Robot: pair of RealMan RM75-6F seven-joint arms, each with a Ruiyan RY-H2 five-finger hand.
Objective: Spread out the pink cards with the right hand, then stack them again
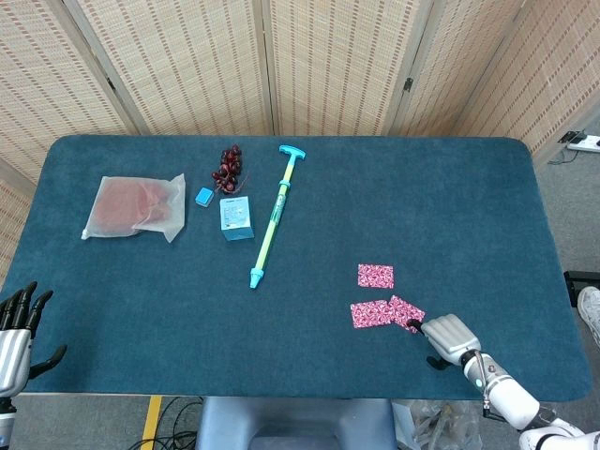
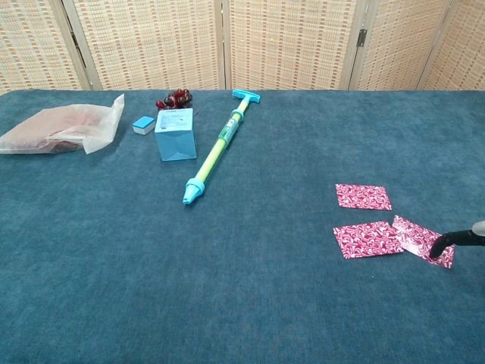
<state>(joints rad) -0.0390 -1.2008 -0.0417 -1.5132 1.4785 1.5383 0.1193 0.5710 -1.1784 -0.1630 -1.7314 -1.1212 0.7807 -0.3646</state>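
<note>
3 pink cards (image 1: 382,300) lower right of frame, spread flat on surface | right hand (image 1: 447,337) fingertip presses rightmost card, holding nothing | left hand (image 1: 17,328) spread, idle | cards thin, light, slippery: slide by edges

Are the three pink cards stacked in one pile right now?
No, the pink cards lie spread on the table: one sits apart, and the right hand touches the outermost of the other two.

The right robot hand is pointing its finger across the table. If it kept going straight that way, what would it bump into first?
The right robot hand already has a fingertip on the nearest pink card. Going straight on, it would probably reach the next pink card beside it.
</note>
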